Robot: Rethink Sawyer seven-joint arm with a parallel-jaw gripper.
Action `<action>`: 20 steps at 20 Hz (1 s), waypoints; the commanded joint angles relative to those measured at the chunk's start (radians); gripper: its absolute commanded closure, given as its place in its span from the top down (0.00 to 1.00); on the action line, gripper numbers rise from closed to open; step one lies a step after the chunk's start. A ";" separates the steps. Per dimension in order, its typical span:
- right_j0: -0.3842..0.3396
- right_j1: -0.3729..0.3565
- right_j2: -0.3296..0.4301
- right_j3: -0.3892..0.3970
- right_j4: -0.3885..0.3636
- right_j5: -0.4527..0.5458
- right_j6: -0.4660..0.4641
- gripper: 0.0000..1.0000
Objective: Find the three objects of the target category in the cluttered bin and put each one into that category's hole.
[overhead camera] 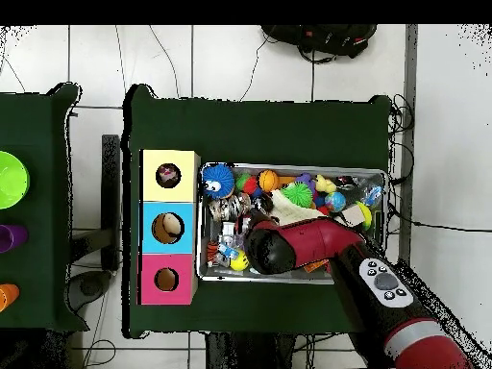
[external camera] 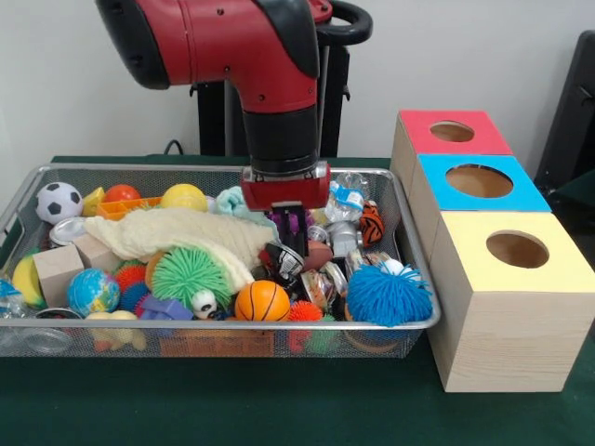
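The wire mesh bin (external camera: 28,190) is full of toys; it also shows in the overhead view (overhead camera: 382,175). My gripper (external camera: 296,243) hangs from the red arm and reaches down into the clutter at the bin's middle. I cannot tell whether it holds anything. In the overhead view the arm's head (overhead camera: 274,245) hides it. An orange and black striped toy (external camera: 361,261) lies just right of the gripper, behind the blue spiky ball (external camera: 388,294). The yellow-faced box's hole (external camera: 517,249) is at the front right; in the overhead view (overhead camera: 168,175) something dark shows inside it.
Blue-faced (external camera: 480,180) and red-faced (external camera: 453,132) boxes stand behind the yellow one. The bin holds a cream cloth (external camera: 186,232), green spiky ball (external camera: 189,275), small basketball (external camera: 261,301), soccer ball (external camera: 59,201), wooden blocks (external camera: 58,269), globe ball (external camera: 93,291) and jars (external camera: 342,238).
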 commanded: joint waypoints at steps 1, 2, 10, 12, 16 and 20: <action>-0.167 0.071 0.096 -0.080 -0.084 0.052 -0.236 0.00; -0.188 0.060 0.119 -0.068 -0.078 0.078 -0.259 0.00; -0.309 0.095 0.231 -0.073 -0.072 0.177 -0.351 0.00; -0.336 0.101 0.263 -0.090 -0.059 0.225 -0.390 0.00; -0.353 0.102 0.297 -0.128 -0.049 0.290 -0.420 0.00; -0.338 0.118 0.292 -0.163 -0.069 0.290 -0.401 0.00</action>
